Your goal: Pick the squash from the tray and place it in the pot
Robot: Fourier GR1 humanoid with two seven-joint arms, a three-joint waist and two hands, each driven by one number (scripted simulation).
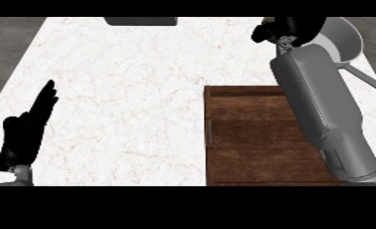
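A brown wooden tray [249, 138] lies on the counter at the lower right, and no squash shows on it. My right forearm crosses the tray's right side and reaches toward the far right corner. There my right hand [286, 28] hangs over the left rim of the grey pot [351, 41], hiding part of it. The squash is not visible anywhere; whether it sits inside the hand or in the pot is hidden. My left hand [26, 128] rests open at the left edge, fingers pointing up, away from both tray and pot.
The pot's handle [361, 75] sticks out toward the right edge. A dark flat object [140, 21] sits at the counter's far edge, centre left. White marble counter [125, 98] stretches between my left hand and the tray.
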